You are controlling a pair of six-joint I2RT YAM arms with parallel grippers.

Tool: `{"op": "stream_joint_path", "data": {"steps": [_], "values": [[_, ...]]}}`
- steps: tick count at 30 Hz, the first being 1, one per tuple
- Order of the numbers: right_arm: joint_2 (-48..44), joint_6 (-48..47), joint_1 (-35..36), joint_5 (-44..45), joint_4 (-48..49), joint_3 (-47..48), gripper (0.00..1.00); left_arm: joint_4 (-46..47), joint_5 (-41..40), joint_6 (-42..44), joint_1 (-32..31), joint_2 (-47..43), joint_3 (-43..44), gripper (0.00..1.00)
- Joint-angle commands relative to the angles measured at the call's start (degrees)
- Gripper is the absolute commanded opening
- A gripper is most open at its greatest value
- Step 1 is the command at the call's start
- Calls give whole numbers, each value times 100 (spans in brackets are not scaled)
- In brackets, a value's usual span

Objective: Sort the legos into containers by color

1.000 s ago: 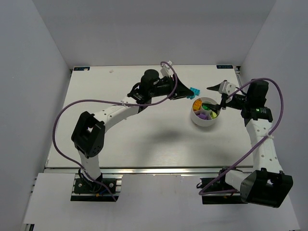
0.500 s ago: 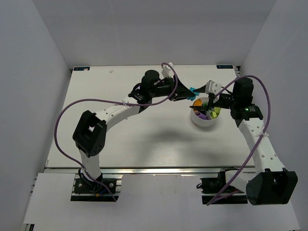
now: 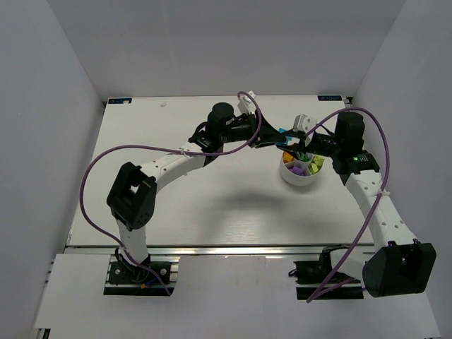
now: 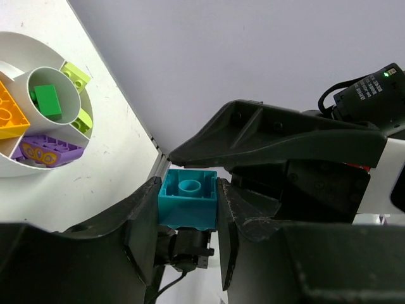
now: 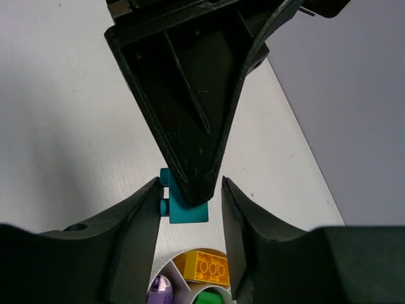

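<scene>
My left gripper (image 3: 282,134) is shut on a cyan lego (image 4: 188,201), held above the table just beyond the white divided bowl (image 3: 293,180). My right gripper (image 5: 190,212) is open. Its fingers straddle the tips of the left gripper (image 5: 190,126) and the cyan lego (image 5: 183,212); in the top view it (image 3: 290,144) hangs over the bowl's far rim. The bowl's compartments hold an orange lego (image 5: 204,266), purple legos (image 4: 47,151), lime legos (image 4: 77,74) and, in the centre cup, a dark green one (image 4: 45,101).
White walls enclose the table at the back and on both sides. Purple cables loop from both arms over the table. The bowl's rim (image 5: 168,257) lies directly under the right gripper's fingers.
The right arm has swung left from beside the bowl, and its open fingers now bracket the left gripper's tips. The left gripper has stayed in place, still holding the cyan lego.
</scene>
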Motion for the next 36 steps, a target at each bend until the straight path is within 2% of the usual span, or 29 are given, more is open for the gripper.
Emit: {"op": "stream_joint_path", "data": {"steps": [1,8,11,12,15,19,23,28,30,36], "values": [[-34,24,34,149,257,-13,46,98,111,38,28,-257,-27,0],[-78,-151,51,245,82,4,20,27,76,74,28,-213,122,0],[-130,-231,17,316,3,-39,9,18,58,109,80,-213,201,31],[-165,-239,16,342,-15,-57,8,-8,15,135,81,-213,245,49],[-262,-283,-10,588,-129,-22,7,-201,-204,328,160,-239,403,69],[-306,-292,-80,1097,-331,13,5,-789,-801,802,353,-362,536,78],[-184,-108,-186,1835,-568,144,5,-1229,-1488,1260,608,-651,405,79],[798,-415,-528,2538,-2149,1205,7,-1529,-1630,2005,924,-1239,-263,80],[1220,-485,-687,2706,-2657,1532,7,-1932,-1647,2453,977,-1460,-823,80],[2013,-468,-994,3216,-3082,2359,9,-2381,-1998,3430,1030,-2444,-1582,80]]}}
